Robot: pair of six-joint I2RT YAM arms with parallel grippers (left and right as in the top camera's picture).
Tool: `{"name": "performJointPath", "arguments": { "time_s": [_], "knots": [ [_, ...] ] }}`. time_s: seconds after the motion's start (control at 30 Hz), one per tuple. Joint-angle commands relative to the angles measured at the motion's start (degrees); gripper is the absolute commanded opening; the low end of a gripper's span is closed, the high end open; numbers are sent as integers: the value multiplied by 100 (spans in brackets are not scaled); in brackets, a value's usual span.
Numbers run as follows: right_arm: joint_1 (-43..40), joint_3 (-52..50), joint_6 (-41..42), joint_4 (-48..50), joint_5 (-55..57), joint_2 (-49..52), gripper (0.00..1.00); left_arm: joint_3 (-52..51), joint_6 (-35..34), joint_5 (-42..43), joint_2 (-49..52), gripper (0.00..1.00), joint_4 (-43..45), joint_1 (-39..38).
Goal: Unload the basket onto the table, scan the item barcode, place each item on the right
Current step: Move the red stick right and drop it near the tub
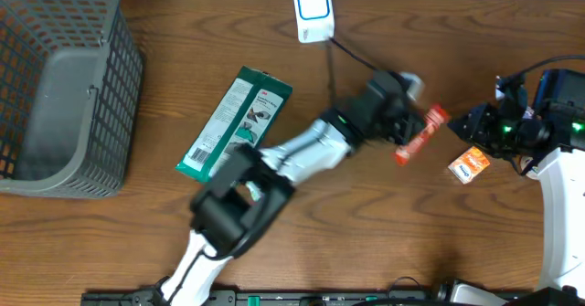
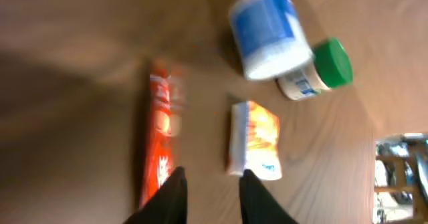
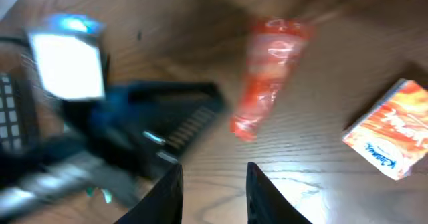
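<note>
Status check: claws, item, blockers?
Left claw apart, empty; right claw same. Red packet on table, ungripped. Orange packet lies beside it.

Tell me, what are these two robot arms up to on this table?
They are set up to scan an item's barcode. The left gripper hovers beside a red packet lying on the wood, jaws slightly apart and empty. The right gripper hangs near a small orange packet, also holding nothing. The white and blue scanner sits at the far edge, with no item in front of it.

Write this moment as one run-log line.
left gripper open, empty | right gripper open, empty | red packet, orange packet on table
</note>
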Motion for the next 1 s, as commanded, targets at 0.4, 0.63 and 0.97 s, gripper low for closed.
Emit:
{"name": "performJointPath", "arguments": {
  "time_s": [0.4, 0.63, 0.97],
  "knots": [
    [271, -107, -267, -131, 197, -28, 73, 4, 911, -2188, -1751, 70, -1976, -4],
    [1460, -164, -669, -59, 201, -15, 71, 4, 907, -2726, -3480, 72, -4909, 1128],
    [4024, -164, 422, 1220, 466, 782, 24, -4, 909, -2588, -4382, 34, -7580, 3353]
  ]
}}
